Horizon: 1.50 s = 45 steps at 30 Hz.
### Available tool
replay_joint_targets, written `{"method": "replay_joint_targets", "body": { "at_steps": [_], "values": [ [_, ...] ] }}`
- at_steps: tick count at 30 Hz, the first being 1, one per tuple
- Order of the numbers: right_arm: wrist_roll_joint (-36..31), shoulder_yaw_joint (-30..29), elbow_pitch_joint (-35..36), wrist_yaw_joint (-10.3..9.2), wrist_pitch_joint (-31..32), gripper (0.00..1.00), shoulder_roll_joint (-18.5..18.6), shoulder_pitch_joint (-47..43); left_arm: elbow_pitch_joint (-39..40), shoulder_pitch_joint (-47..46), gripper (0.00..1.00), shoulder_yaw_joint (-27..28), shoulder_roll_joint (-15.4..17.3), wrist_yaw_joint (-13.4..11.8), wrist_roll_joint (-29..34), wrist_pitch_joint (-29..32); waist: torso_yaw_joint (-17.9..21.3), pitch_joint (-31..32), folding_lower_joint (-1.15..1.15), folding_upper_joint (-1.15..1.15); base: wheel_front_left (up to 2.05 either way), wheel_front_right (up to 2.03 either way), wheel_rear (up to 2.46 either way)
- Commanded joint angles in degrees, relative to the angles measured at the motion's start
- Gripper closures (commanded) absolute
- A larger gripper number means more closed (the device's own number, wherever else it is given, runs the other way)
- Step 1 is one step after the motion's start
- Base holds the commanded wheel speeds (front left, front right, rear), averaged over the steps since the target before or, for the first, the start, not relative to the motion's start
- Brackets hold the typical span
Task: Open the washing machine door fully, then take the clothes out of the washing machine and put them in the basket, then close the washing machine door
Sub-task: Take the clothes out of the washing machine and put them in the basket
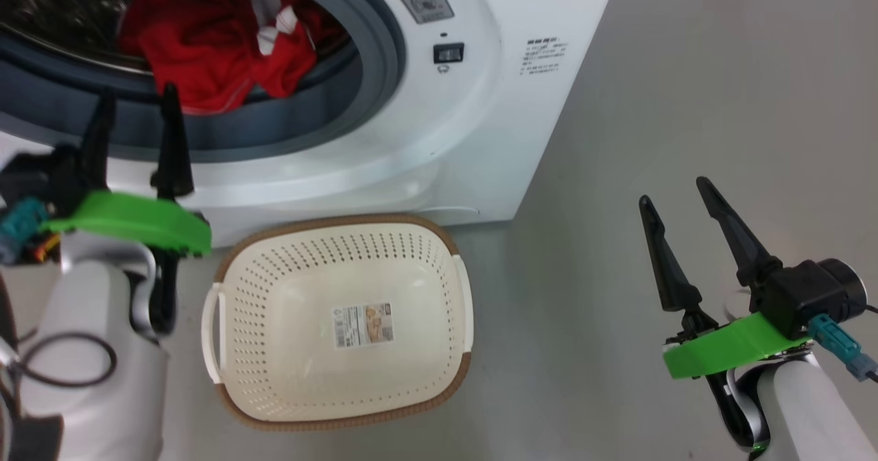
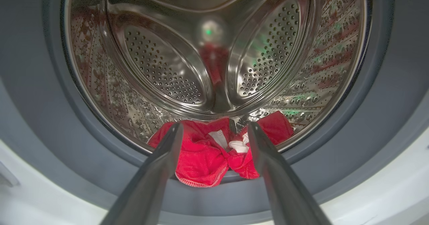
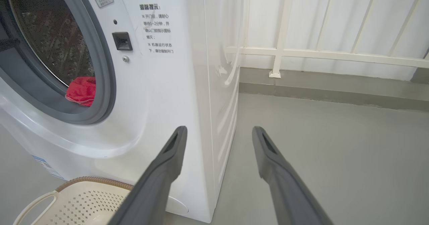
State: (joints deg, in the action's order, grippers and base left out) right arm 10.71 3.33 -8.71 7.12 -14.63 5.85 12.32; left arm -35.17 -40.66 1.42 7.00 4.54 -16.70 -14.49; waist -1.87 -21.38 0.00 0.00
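Observation:
The white washing machine (image 1: 473,104) stands with its mouth uncovered; the washing machine door is out of view. Red clothes (image 1: 212,42) with white labels lie at the front lip of the steel drum, on the grey rubber ring (image 1: 384,56). My left gripper (image 1: 137,101) is open just in front of the ring, its fingers pointing at the clothes (image 2: 207,154) without touching them. The cream basket (image 1: 343,406) sits on the floor below the mouth, with nothing in it but its paper label. My right gripper (image 1: 675,193) hangs open over the floor to the right, holding nothing.
Grey floor (image 1: 686,104) spreads to the right of the machine. In the right wrist view a white railing (image 3: 318,54) and a low kerb run along the far wall behind the machine's side, and a corner of the basket (image 3: 77,198) shows at the bottom left.

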Motion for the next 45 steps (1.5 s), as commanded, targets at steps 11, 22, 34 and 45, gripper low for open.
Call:
{"method": "replay_joint_targets", "body": {
  "at_steps": [11,22,34,45],
  "values": [
    [-0.7,1.0,2.3,0.36,-0.4,0.00,0.0,3.8,-10.0,-14.0,0.00,0.1,3.6,-0.1,2.0,-0.5,2.1,-7.1,0.00,0.00,0.00,0.00,0.00],
    [-1.4,1.7,2.3,0.36,-0.4,0.00,0.2,5.6,-23.9,-24.2,0.00,-1.4,5.4,-2.4,3.8,0.6,3.5,-11.3,0.00,0.00,0.00,0.00,0.00],
    [-1.3,3.2,1.5,0.36,-0.4,0.00,-0.2,6.8,-33.8,-30.5,0.00,-5.4,7.9,-6.2,7.4,7.5,4.9,-12.5,0.00,0.00,0.00,0.00,0.00],
    [0.0,5.2,0.8,0.36,-0.4,0.00,-0.3,7.5,-36.6,-31.8,0.00,-8.3,10.3,-7.9,9.4,9.3,6.6,-13.4,0.00,0.00,0.00,0.00,0.00]
  ]
}}
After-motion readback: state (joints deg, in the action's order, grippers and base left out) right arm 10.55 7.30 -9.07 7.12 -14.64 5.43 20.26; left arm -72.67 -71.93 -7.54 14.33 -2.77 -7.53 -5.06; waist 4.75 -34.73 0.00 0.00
